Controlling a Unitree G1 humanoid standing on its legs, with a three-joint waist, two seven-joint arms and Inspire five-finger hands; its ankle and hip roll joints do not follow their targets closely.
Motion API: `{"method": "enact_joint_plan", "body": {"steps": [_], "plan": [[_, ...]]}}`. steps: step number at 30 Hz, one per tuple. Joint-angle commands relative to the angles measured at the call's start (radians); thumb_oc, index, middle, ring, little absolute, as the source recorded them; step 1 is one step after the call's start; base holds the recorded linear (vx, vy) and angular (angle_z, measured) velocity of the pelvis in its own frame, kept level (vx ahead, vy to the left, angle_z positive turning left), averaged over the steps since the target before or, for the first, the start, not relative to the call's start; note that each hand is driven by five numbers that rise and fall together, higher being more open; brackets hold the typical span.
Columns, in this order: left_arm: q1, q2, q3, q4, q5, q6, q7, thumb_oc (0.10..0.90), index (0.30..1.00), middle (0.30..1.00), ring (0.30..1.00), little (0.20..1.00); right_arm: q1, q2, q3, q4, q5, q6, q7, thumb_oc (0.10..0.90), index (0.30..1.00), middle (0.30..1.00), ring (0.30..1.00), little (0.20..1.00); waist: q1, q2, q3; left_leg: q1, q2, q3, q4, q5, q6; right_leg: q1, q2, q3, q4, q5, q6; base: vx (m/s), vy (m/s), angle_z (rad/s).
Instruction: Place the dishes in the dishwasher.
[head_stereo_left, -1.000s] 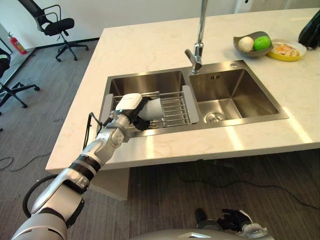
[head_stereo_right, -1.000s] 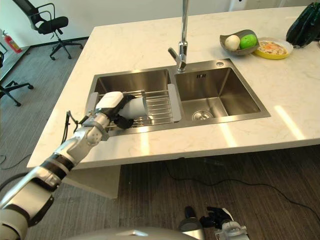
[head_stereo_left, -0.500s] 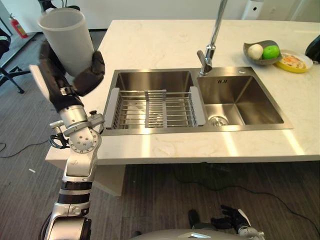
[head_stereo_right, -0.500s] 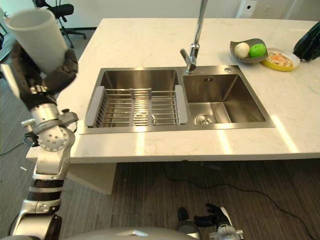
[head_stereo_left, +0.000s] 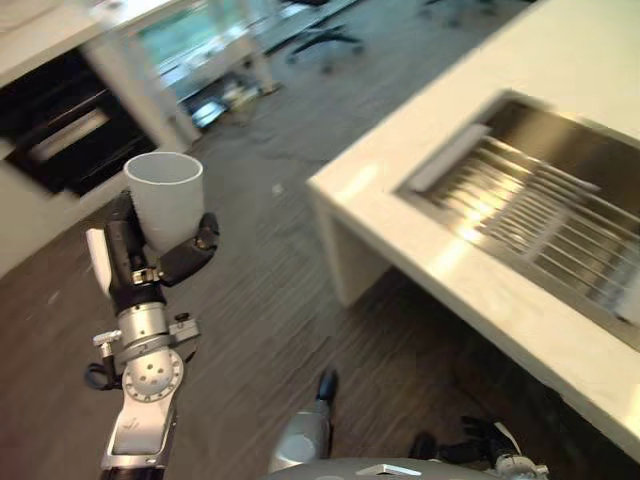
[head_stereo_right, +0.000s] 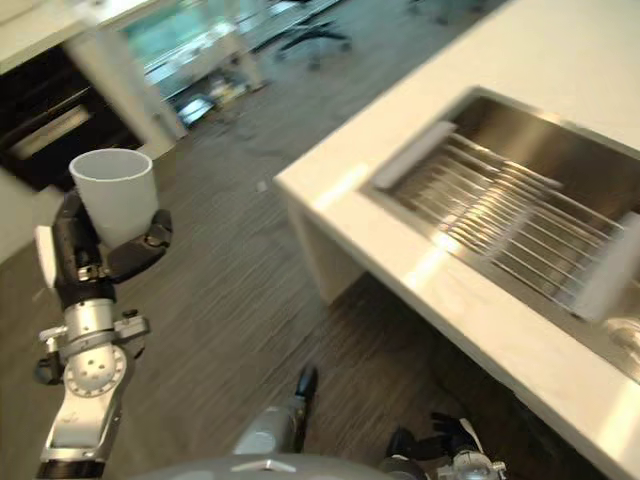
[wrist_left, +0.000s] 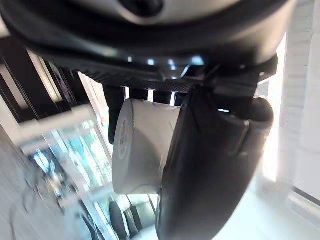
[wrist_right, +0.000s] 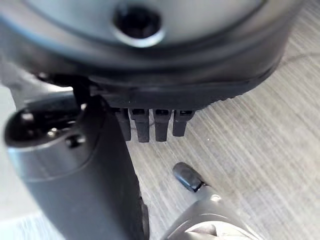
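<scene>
Dark wood floor now spreads beyond the table (head_stereo_left: 420, 210) since the view swung off its sink rack (head_stereo_left: 560, 215), and the left hand (head_stereo_left: 150, 262), fingers wrapped round the white cup (head_stereo_left: 163, 197), carries it upright well clear toward the dishwasher, right hand (wrist_right: 150, 125) idle, straight-fingered.

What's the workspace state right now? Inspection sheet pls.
Surface: pale counter with a steel sink; a wire rack spans the sink.
Job's things: white cup, upright, held over the floor, clear of the counter.
Clutter: a pile of things on the floor by the far window.
Hands: left hand raised, fingers curled round the cup; right hand low by the floor, holding nothing.
Cables: a thin dark cable on the floor by the table.
Surroundings: dark wood-look floor; dark open cabinet ahead of the cup; office chair farther off.
</scene>
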Motion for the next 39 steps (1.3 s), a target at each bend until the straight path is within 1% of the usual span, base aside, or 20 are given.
{"method": "enact_joint_plan", "body": {"steps": [1,3,4,5,6,7,8,10,11,14,16,17,18,19,21,22,24,26,33,39], "plan": [[-0.151,0.105,0.057,-0.140,0.081,-0.120,-0.030,0.400,0.300,0.300,0.300,0.300,-0.009,0.035,-0.032,0.023,0.045,-0.044,-0.017,0.800,0.900,0.900,0.900,0.900,-0.090,-0.098,-0.047,0.179,0.153,0.163,-0.043,0.052,-0.130,0.015,-0.040,-0.141,0.025,-0.008,0.068,-0.33,0.032,1.72],[-0.165,0.123,0.040,-0.141,0.090,-0.126,-0.040,0.400,0.300,0.300,0.300,0.300,-0.004,0.046,-0.041,0.014,0.072,-0.047,-0.012,0.800,0.900,0.900,0.900,0.900,-0.116,-0.106,-0.067,0.285,0.224,0.225,-0.040,0.028,-0.164,0.031,-0.061,-0.221,0.029,-0.004,0.074,-0.22,0.103,2.51],[-0.164,0.126,0.039,-0.142,0.089,-0.125,-0.040,0.400,0.300,0.300,0.300,0.300,-0.002,0.048,-0.041,0.013,0.074,-0.046,-0.011,0.800,0.900,0.900,0.900,0.900,-0.119,-0.105,-0.065,0.291,0.228,0.221,-0.044,0.028,-0.169,0.039,-0.057,-0.225,0.029,-0.007,0.076,-0.28,0.318,1.89],[-0.200,0.130,-0.005,-0.133,0.062,-0.126,-0.069,0.400,0.300,0.300,0.300,0.300,0.002,0.064,-0.054,0.019,0.102,-0.047,-0.014,0.800,0.900,0.900,0.900,0.900,-0.146,-0.109,-0.085,0.353,0.277,0.315,-0.077,0.048,-0.188,0.018,-0.119,-0.313,0.053,0.044,0.098,-0.28,0.371,1.57],[-0.223,0.129,-0.027,-0.144,0.046,-0.122,-0.083,0.400,0.300,0.300,0.300,0.300,-0.002,0.069,-0.068,0.011,0.114,-0.044,-0.025,0.800,0.900,0.900,0.900,0.900,-0.160,-0.111,-0.100,0.363,0.293,0.387,-0.093,0.076,-0.189,0.009,-0.160,-0.371,0.060,0.076,0.112,-0.35,0.537,1.36],[-0.241,0.131,-0.043,-0.140,0.035,-0.119,-0.090,0.400,0.300,0.300,0.300,0.300,-0.006,0.072,-0.072,0.007,0.123,-0.045,-0.035,0.800,0.900,0.900,0.900,0.900,-0.157,-0.108,-0.114,0.362,0.293,0.430,-0.087,0.076,-0.189,0.012,-0.185,-0.409,0.065,0.101,0.121,-0.13,0.355,2.30],[-0.249,0.134,-0.058,-0.137,0.031,-0.115,-0.100,0.400,0.300,0.300,0.300,0.300,-0.002,0.075,-0.085,0.005,0.135,-0.042,-0.043,0.800,0.900,0.900,0.900,0.900,-0.153,-0.106,-0.123,0.349,0.264,0.414,-0.099,0.031,-0.187,0.012,-0.196,-0.416,0.078,0.113,0.131,-0.03,0.378,2.37],[-0.286,0.147,-0.104,-0.153,0.030,-0.097,-0.124,0.400,0.300,0.300,0.300,0.300,0.007,0.106,-0.101,0.025,0.165,-0.035,-0.056,0.800,0.900,0.900,0.900,0.900,-0.144,-0.106,-0.140,0.303,0.272,0.441,-0.125,0.019,-0.165,0.029,-0.229,-0.452,0.106,0.132,0.145,-0.01,0.345,1.87],[-0.307,0.146,-0.134,-0.151,0.022,-0.091,-0.146,0.400,0.300,0.300,0.300,0.300,0.024,0.147,-0.109,0.030,0.202,-0.034,-0.040,0.800,0.900,0.900,0.900,0.900,-0.151,-0.113,-0.139,0.268,0.264,0.414,-0.127,0.002,-0.155,0.035,-0.241,-0.451,0.127,0.149,0.170,0.02,0.380,1.43],[-0.265,0.142,-0.162,-0.125,0.035,-0.076,-0.164,0.400,0.300,0.300,0.300,0.300,0.040,0.196,-0.144,0.040,0.265,-0.032,-0.052,0.800,0.900,0.900,0.900,0.900,-0.148,-0.152,-0.125,0.234,0.166,0.304,-0.135,-0.068,-0.087,0.019,-0.291,-0.353,0.215,0.196,0.188,0.11,0.378,2.11],[-0.285,0.142,-0.224,-0.068,-0.008,-0.091,-0.168,0.400,0.300,0.300,0.300,0.300,0.005,0.199,-0.142,0.039,0.299,-0.048,-0.055,0.800,0.900,0.900,0.900,0.900,-0.235,-0.157,-0.105,0.214,0.125,0.233,-0.142,-0.049,-0.066,-0.078,-0.164,0.043,0.199,0.166,0.172,0.22,0.238,1.44],[-0.304,0.141,-0.253,-0.057,-0.027,-0.095,-0.180,0.400,0.300,0.300,0.300,0.300,0.004,0.199,-0.144,0.043,0.333,-0.049,-0.045,0.800,0.900,0.900,0.900,0.900,-0.273,-0.152,-0.097,0.219,0.103,0.179,-0.142,-0.059,-0.059,-0.096,-0.084,0.208,0.187,0.121,0.161,0.35,0.340,1.90],[-0.321,0.146,-0.275,-0.041,-0.029,-0.096,-0.191,0.400,0.300,0.300,0.300,0.300,-0.008,0.197,-0.134,0.060,0.335,-0.048,-0.042,0.800,0.900,0.900,0.900,0.900,-0.294,-0.143,-0.093,0.224,0.078,0.137,-0.142,-0.068,-0.053,-0.112,-0.006,0.303,0.161,0.066,0.135,0.29,0.303,1.63],[-0.325,0.150,-0.275,-0.045,-0.017,-0.099,-0.197,0.400,0.300,0.300,0.300,0.300,-0.018,0.202,-0.129,0.063,0.351,-0.051,-0.046,0.800,0.900,0.900,0.900,0.900,-0.295,-0.140,-0.091,0.224,0.055,0.105,-0.142,-0.071,-0.050,-0.134,0.019,0.312,0.134,0.058,0.123,0.17,0.194,1.34],[-0.325,0.150,-0.266,-0.042,-0.019,-0.101,-0.193,0.400,0.300,0.300,0.300,0.300,-0.023,0.213,-0.127,0.047,0.376,-0.054,-0.047,0.800,0.900,0.900,0.900,0.900,-0.303,-0.142,-0.088,0.227,0.044,0.079,-0.142,-0.078,-0.050,-0.144,0.017,0.297,0.118,0.068,0.120,0.14,0.059,1.18],[-0.320,0.154,-0.247,-0.030,-0.015,-0.103,-0.178,0.400,0.300,0.300,0.300,0.300,-0.033,0.215,-0.123,0.050,0.368,-0.052,-0.056,0.800,0.900,0.900,0.900,0.900,-0.291,-0.149,-0.088,0.233,0.039,0.074,-0.142,-0.083,-0.050,-0.139,0.002,0.235,0.101,0.084,0.126,0.14,-0.001,0.96],[-0.315,0.151,-0.210,-0.017,-0.002,-0.099,-0.154,0.400,0.300,0.300,0.300,0.300,-0.043,0.204,-0.093,0.042,0.327,-0.048,-0.060,0.800,0.900,0.900,0.900,0.900,-0.271,-0.174,-0.102,0.244,0.032,0.074,-0.142,-0.092,-0.051,-0.085,-0.029,0.192,0.064,0.103,0.134,0.10,-0.068,0.51],[-0.289,0.124,-0.191,-0.021,-0.009,-0.100,-0.151,0.400,0.300,0.300,0.300,0.300,-0.057,0.186,-0.093,0.028,0.296,-0.048,-0.083,0.800,0.900,0.900,0.900,0.900,-0.261,-0.177,-0.118,0.256,0.029,0.085,-0.142,-0.098,-0.048,-0.052,-0.019,0.222,0.030,0.078,0.124,0.12,-0.008,0.21],[-0.215,0.089,-0.215,-0.030,-0.050,-0.076,-0.224,0.400,0.300,0.300,0.300,0.300,-0.055,0.191,-0.116,0.087,0.343,-0.026,-0.049,0.800,0.900,0.900,0.900,0.900,-0.251,-0.148,-0.143,0.299,0.031,0.084,-0.142,-0.103,-0.050,0.014,-0.008,0.206,0.012,0.033,0.107,0.07,-0.026,-0.13],[-0.223,0.097,-0.236,-0.035,-0.066,-0.075,-0.240,0.400,0.300,0.300,0.300,0.300,-0.057,0.184,-0.099,0.091,0.319,-0.022,-0.054,0.800,0.900,0.900,0.900,0.900,-0.272,-0.137,-0.136,0.294,0.041,0.089,-0.142,-0.092,-0.061,0.009,0.004,0.220,0.008,0.018,0.099,-0.03,-0.037,-0.02]]}}
